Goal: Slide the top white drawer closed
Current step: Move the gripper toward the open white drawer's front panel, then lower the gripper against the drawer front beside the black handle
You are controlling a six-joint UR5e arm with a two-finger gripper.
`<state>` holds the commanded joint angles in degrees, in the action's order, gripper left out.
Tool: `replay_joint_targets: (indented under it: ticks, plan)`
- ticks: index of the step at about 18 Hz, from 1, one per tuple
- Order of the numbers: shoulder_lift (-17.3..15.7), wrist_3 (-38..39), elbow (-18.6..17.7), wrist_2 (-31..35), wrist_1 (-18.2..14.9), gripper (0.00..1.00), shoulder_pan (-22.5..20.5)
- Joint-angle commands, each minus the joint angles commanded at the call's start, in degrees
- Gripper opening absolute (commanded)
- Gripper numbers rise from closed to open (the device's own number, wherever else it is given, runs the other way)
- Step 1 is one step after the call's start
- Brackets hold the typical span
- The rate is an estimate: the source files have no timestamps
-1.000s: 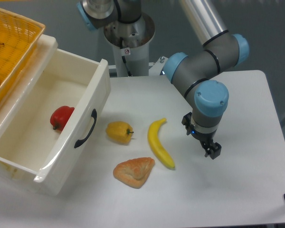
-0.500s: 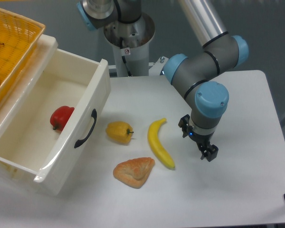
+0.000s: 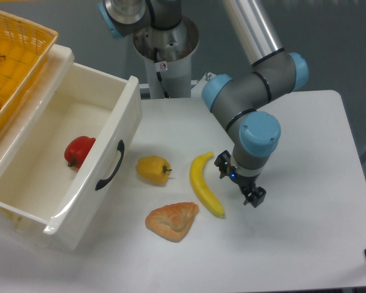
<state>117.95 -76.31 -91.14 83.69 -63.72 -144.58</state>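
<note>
The top white drawer (image 3: 129, 122) stands pulled far out at the left, with its panelled front and black curved handle (image 3: 110, 166) facing right. A red pepper (image 3: 78, 150) lies inside it. My gripper (image 3: 254, 197) hangs low over the table right of centre, well to the right of the drawer front. Its fingertips are wide open and hold nothing. The lower drawer is hidden.
A yellow pepper (image 3: 153, 170), a banana (image 3: 205, 185) and a croissant (image 3: 172, 220) lie on the white table (image 3: 305, 232) between the drawer front and my gripper. A yellow wicker basket (image 3: 15, 58) sits above the drawer at the far left. The arm's base (image 3: 166, 46) stands at the back.
My gripper and wrist have moved left, towards the banana. The drawer and the food items have not moved.
</note>
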Motion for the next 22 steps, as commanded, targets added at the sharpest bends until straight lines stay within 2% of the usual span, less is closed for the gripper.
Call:
replay_joint_targets:
  ticks: [1,4,6,7,10,16,19,22]
  plan:
    - [-0.18,3.24,0.00,-1.41,-0.09,0.77,0.70]
    - [-0.27,9.42,0.00,-4.49,-0.18,0.42,1.76]
    - [-0.62,10.48,-0.09,-8.35,-0.35,0.25,1.76]
    - [-1.23,11.35,-0.26,-9.59,-0.35,0.20,1.76]
    - [-2.64,14.52,-1.84,-10.39,-0.27,0.16,3.16]
    - [-3.25,23.13,-2.46,-10.39,-0.61,0.13,6.85]
    - [-5.53,24.63,-3.16,-12.40,-3.33,0.12,7.65]
    - [-8.43,24.63,-3.16,-14.34,-8.07,0.13,7.65]
